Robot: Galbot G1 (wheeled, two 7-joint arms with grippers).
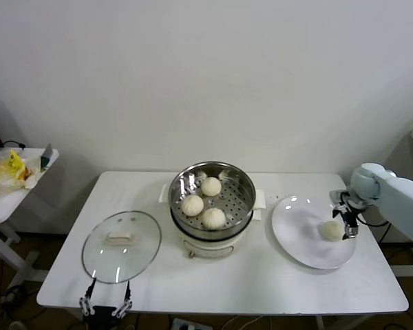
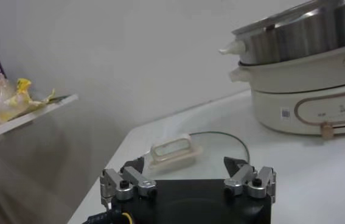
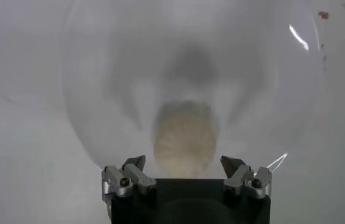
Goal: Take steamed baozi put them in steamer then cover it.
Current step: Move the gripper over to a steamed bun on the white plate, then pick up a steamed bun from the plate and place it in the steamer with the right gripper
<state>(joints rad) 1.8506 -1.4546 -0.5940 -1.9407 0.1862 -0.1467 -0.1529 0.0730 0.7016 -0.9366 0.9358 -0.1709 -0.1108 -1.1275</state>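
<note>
Three baozi point(image 1: 211, 186) point(image 1: 192, 205) point(image 1: 214, 218) lie on the perforated tray inside the steel steamer point(image 1: 244, 206) at the table's middle. A fourth baozi point(image 1: 331, 231) lies on the white plate point(image 1: 303, 237) at the right. My right gripper point(image 1: 347, 221) is open, right over that baozi; in the right wrist view the baozi point(image 3: 185, 143) sits between the spread fingertips of the right gripper point(image 3: 183, 163), not clamped. My left gripper point(image 1: 107, 302) is open at the table's front edge, near the glass lid point(image 1: 121, 245).
The glass lid with its cream handle point(image 2: 171, 150) lies flat on the white table point(image 1: 261, 289), left of the steamer point(image 2: 309, 73). A small side table point(image 1: 7, 199) with a yellow bag point(image 1: 5, 172) stands far left.
</note>
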